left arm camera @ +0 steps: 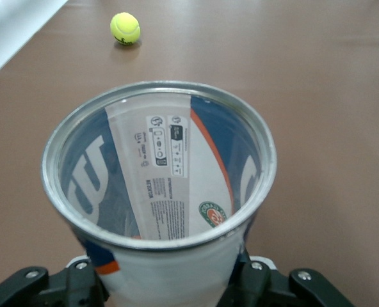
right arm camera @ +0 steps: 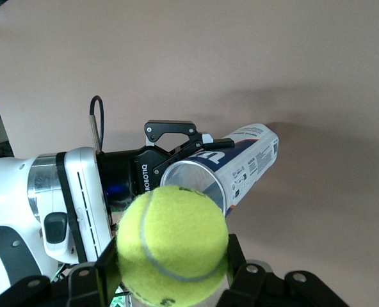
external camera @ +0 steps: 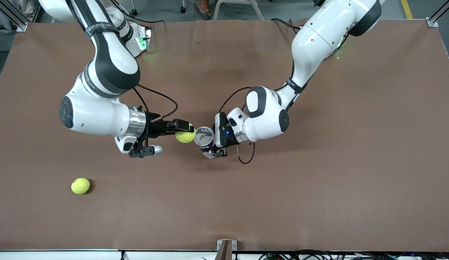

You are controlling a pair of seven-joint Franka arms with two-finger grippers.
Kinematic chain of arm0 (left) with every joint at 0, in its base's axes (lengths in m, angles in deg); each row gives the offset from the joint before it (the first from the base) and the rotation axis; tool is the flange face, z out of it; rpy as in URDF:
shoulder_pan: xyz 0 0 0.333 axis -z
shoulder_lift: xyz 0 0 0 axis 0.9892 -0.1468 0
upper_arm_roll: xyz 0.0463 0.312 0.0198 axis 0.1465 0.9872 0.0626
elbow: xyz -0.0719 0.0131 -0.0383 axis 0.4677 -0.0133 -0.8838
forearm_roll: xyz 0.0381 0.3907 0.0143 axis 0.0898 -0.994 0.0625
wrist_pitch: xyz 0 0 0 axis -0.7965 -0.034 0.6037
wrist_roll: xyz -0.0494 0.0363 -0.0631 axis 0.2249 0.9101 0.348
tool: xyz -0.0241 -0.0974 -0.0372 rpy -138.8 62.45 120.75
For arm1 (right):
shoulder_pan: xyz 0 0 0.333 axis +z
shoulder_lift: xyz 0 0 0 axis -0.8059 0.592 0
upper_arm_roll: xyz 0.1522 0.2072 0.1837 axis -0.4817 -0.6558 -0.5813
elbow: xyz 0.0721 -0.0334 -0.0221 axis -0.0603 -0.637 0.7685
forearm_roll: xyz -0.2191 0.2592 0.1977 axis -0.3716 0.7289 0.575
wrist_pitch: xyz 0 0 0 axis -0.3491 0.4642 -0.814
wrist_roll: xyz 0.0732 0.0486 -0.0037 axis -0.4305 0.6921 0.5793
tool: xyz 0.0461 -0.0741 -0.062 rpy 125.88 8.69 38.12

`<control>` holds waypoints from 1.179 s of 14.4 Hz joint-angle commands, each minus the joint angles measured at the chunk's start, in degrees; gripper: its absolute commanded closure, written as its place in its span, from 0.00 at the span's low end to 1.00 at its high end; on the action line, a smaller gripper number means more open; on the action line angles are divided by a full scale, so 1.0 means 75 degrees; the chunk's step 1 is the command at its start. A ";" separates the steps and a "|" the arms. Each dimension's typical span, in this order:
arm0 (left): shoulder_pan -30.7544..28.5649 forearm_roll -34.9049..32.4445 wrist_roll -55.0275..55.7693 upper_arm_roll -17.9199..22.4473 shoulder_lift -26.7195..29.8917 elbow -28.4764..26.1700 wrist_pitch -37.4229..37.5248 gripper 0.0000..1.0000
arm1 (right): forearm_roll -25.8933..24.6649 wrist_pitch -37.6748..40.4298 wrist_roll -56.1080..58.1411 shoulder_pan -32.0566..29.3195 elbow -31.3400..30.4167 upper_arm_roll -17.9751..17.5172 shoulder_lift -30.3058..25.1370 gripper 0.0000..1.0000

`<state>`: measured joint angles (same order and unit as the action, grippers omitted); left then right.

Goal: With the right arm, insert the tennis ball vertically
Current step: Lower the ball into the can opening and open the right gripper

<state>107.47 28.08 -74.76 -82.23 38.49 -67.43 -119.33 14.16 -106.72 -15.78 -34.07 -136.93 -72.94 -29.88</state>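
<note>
My right gripper (external camera: pixel 185 134) (right arm camera: pixel 170 259) is shut on a yellow-green tennis ball (external camera: pixel 185 137) (right arm camera: pixel 171 243), right beside the open mouth of a tube-shaped ball can (external camera: pixel 205 140) (right arm camera: pixel 241 163). The can is blue and white with a metal rim and is tilted, its mouth toward the ball. My left gripper (external camera: pixel 213 143) (left arm camera: pixel 170 281) is shut on the can (left arm camera: pixel 164 192) near the rim, a finger on each side. I see nothing inside the can.
A second tennis ball (external camera: pixel 80 186) (left arm camera: pixel 125 29) lies loose on the brown table (external camera: pixel 318 180), nearer the front camera and toward the right arm's end. A black cable (external camera: pixel 246 159) loops beside the left wrist.
</note>
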 commanded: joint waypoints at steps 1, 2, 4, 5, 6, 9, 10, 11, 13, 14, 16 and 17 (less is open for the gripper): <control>0.0049 0.0222 -0.0293 -0.0028 -0.0080 -0.0012 -0.0172 0.31 | 0.0050 0.0007 -0.0054 0.0205 -0.0048 0.0071 0.0016 0.55; 0.0061 0.0233 -0.0293 -0.0028 -0.0091 -0.0012 -0.0172 0.31 | 0.0027 -0.0016 -0.0054 0.0311 -0.0036 0.0083 0.0109 0.55; 0.0061 0.0222 -0.0293 -0.0028 -0.0162 -0.0012 -0.0207 0.31 | -0.0299 -0.0052 -0.0054 0.0429 -0.0024 0.0083 0.0238 0.55; 0.0061 0.0222 -0.0305 -0.0028 -0.0208 -0.0012 -0.0358 0.31 | -0.0545 -0.0052 -0.0054 0.0441 -0.0024 0.0071 0.0251 0.55; 0.0084 0.0222 -0.0305 -0.0028 -0.0220 -0.0012 -0.0406 0.31 | -0.0745 -0.0052 -0.0054 0.0464 -0.0036 0.0071 0.0262 0.55; 0.0120 0.0234 -0.0305 -0.0028 -0.0209 -0.0012 -0.0419 0.31 | -0.0770 -0.0075 -0.0066 0.0523 -0.0024 0.0071 0.0344 0.55; 0.0108 0.0234 -0.0305 -0.0028 -0.0209 -0.0012 -0.0419 0.31 | -0.0758 -0.0075 -0.0077 0.0569 -0.0024 0.0071 0.0368 0.55; 0.0108 0.0234 -0.0305 -0.0028 -0.0209 -0.0012 -0.0419 0.31 | -0.0747 -0.0075 -0.0078 0.0605 -0.0013 0.0071 0.0414 0.55; 0.0073 0.0234 -0.0305 -0.0028 -0.0197 -0.0012 -0.0419 0.31 | -0.0723 -0.0087 -0.0077 0.0617 -0.0001 0.0071 0.0438 0.55; 0.0061 0.0234 -0.0305 -0.0028 -0.0197 -0.0012 -0.0419 0.31 | -0.0723 -0.0226 -0.0066 0.0651 -0.0012 0.0071 0.0461 0.55; 0.0038 0.0234 -0.0305 -0.0028 -0.0197 -0.0012 -0.0419 0.31 | -0.0735 -0.0368 -0.0066 0.0757 -0.0013 0.0071 0.0508 0.55; 0.0038 0.0234 -0.0316 -0.0028 -0.0197 -0.0012 -0.0419 0.31 | -0.0735 -0.0368 -0.0066 0.0780 -0.0001 0.0071 0.0543 0.55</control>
<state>107.77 28.40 -74.98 -82.36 37.64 -67.44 -120.73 8.92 -108.63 -15.78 -29.34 -136.97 -72.86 -26.20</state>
